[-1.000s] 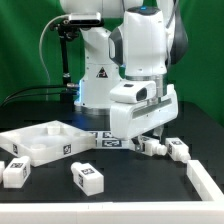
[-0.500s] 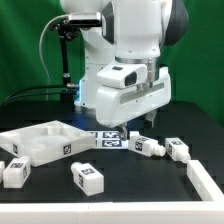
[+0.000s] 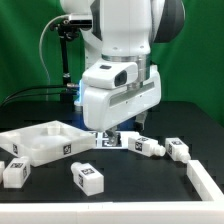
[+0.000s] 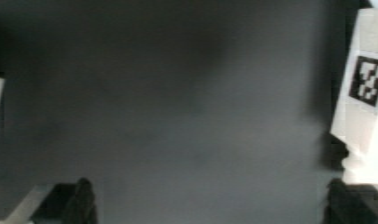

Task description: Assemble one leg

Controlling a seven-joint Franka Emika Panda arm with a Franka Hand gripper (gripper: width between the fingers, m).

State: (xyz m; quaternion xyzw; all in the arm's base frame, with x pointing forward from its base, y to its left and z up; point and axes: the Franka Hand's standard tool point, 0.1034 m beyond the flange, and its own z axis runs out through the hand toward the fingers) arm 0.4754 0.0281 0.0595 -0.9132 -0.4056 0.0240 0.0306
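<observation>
Wrist view: gripper [image 4: 212, 205] jaws spread wide, empty.
Arm has lifted off the leg [image 3: 148, 146], midway between worktop's front and back edges; not yet grasped.

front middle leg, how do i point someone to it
Find the big white panel on the exterior view's left. In front of its end nearer the middle lies a small tagged leg. It sits alone at front centre, unlike the two legs further back.
</observation>
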